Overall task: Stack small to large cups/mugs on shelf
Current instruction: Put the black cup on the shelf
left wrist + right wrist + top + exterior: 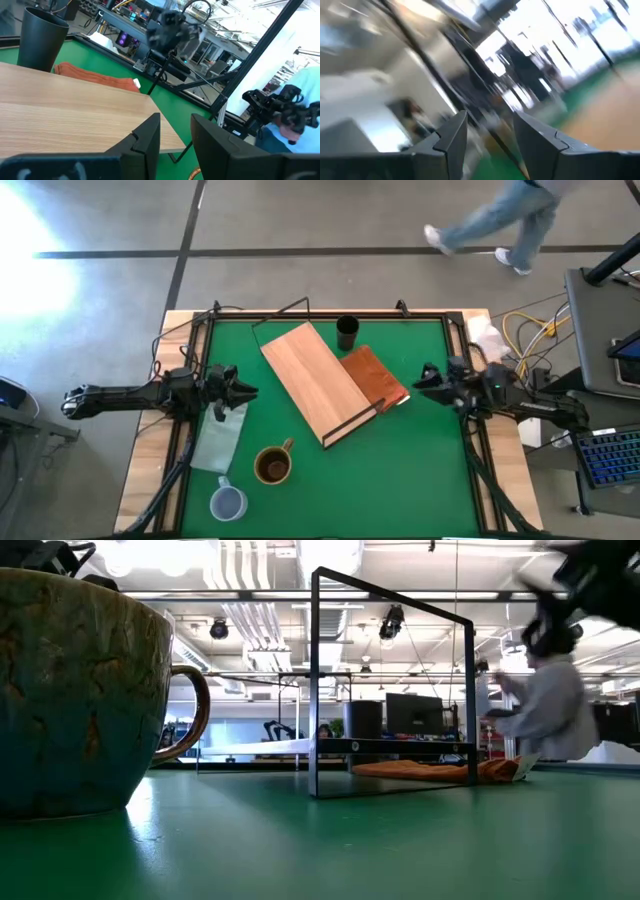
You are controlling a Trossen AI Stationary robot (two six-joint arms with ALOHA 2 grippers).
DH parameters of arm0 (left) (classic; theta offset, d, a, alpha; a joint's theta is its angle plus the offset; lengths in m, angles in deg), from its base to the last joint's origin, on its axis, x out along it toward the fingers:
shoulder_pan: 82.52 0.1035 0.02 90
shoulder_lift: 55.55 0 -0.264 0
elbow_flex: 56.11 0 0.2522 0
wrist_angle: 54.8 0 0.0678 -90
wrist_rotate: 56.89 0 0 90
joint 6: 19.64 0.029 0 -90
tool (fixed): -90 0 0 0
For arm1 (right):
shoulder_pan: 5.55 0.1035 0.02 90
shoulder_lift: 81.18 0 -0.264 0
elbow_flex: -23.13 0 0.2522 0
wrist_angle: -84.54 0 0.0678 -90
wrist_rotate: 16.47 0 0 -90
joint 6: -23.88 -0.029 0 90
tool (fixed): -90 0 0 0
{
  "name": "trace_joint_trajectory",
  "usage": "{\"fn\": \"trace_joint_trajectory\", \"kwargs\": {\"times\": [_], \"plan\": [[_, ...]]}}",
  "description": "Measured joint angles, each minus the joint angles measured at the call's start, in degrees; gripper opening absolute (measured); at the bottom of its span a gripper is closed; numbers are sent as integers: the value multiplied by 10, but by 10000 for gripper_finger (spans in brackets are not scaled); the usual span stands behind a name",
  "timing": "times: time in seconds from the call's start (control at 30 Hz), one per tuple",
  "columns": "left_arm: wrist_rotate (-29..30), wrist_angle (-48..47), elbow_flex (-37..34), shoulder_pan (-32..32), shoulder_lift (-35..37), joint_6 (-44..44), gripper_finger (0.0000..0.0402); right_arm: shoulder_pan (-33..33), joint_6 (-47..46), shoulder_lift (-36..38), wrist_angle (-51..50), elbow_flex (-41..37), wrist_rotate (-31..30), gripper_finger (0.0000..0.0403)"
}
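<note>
Right now the shelf [312,379] lies slantwise across the middle of the green table [400,470], its light-wood board running from near the far edge down toward the centre, with a thin black wire frame at each end. The narrow black cup [347,332] stands just beside the shelf's far end, close to the table's far edge. A reddish-brown cloth [374,376] lies along the shelf's right side, touching it. The brown mug [273,465] sits near the front edge, left of centre, handle pointing toward the shelf, and the pale blue-grey cup [228,502] stands at the front-left corner, just beside the mug. A pale cloth [220,437] is spread along the left edge. The left gripper [246,391] hangs over the left side of the table, just above the cloth, its fingers [145,137] spread apart and holding nothing. The right gripper [419,383] hangs over the right side, near the reddish cloth, its fingers [451,132] likewise parted and empty. A person [500,220] walks past beyond the table's far edge.
</note>
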Motion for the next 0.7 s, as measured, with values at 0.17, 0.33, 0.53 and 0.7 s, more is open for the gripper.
{"fn": "trace_joint_trajectory", "kwargs": {"times": [0.17, 0.33, 0.53, 0.7], "plan": [[0, 0, 0, 0, 0, 0, 94, -6, -52, -114, -21, 91, -40, 155], [0, 0, 0, 0, 0, 0, 94, -4, 19, -313, -213, 269, 69, 155], [0, 0, 0, 0, -1, 0, 94, -9, 166, -515, -249, 502, -11, 155], [0, 0, 0, 0, 0, 0, 94, -28, 162, -654, -266, 680, -56, 155]]}}
